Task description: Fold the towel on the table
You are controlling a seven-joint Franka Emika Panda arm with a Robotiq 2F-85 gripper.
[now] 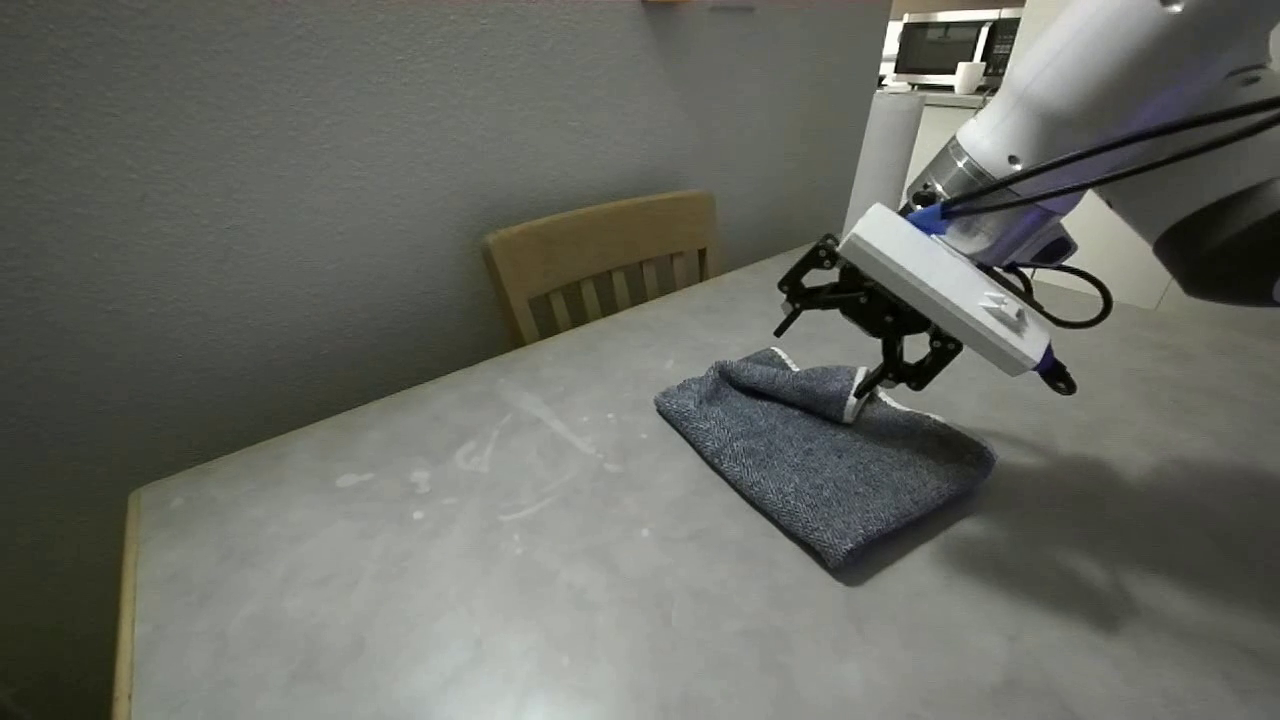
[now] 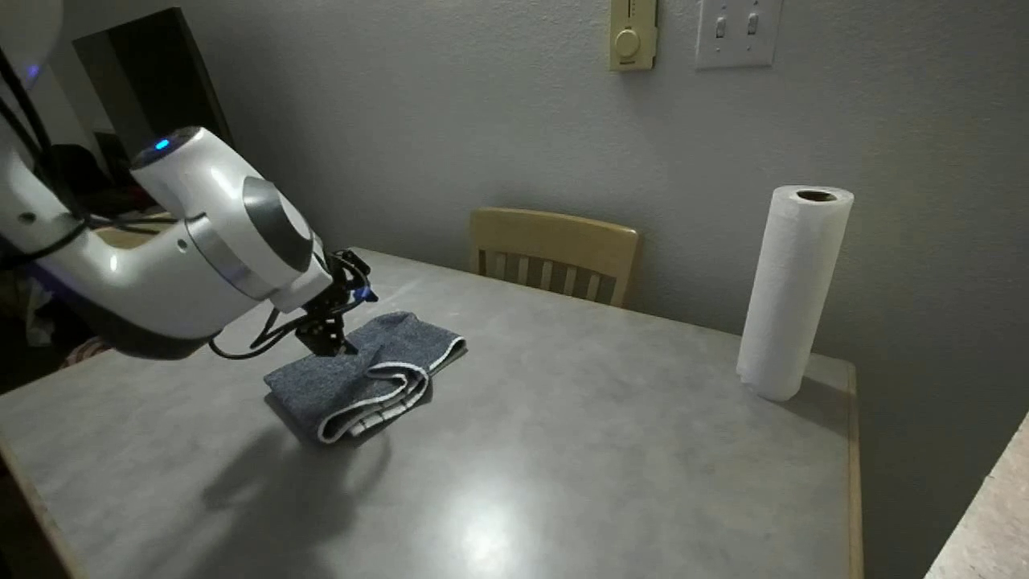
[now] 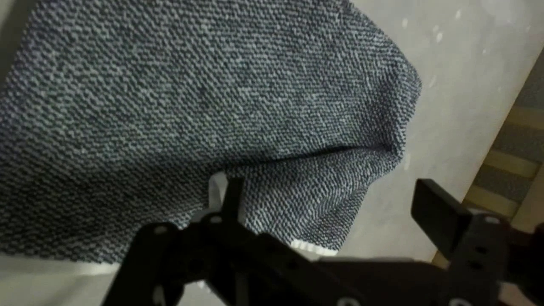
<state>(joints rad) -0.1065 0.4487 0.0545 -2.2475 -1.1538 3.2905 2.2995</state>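
Note:
The blue-grey towel lies in a folded, layered bundle on the light grey table. A raised fold with white edging bulges along one side. In an exterior view the towel shows its layers stacked at the near edge, with white trim and a striped piece between them. My gripper is tilted over that folded side, jaws wide apart. From the wrist, the towel fills much of the picture; one finger overlaps it beside a white-edged corner, the opposite finger is past its border. Whether that finger touches cloth is unclear.
A tan wooden chair stands against the table's far edge by the wall. A paper towel roll is upright near a table corner. Cables run along the arm, whose shadow falls on the tabletop.

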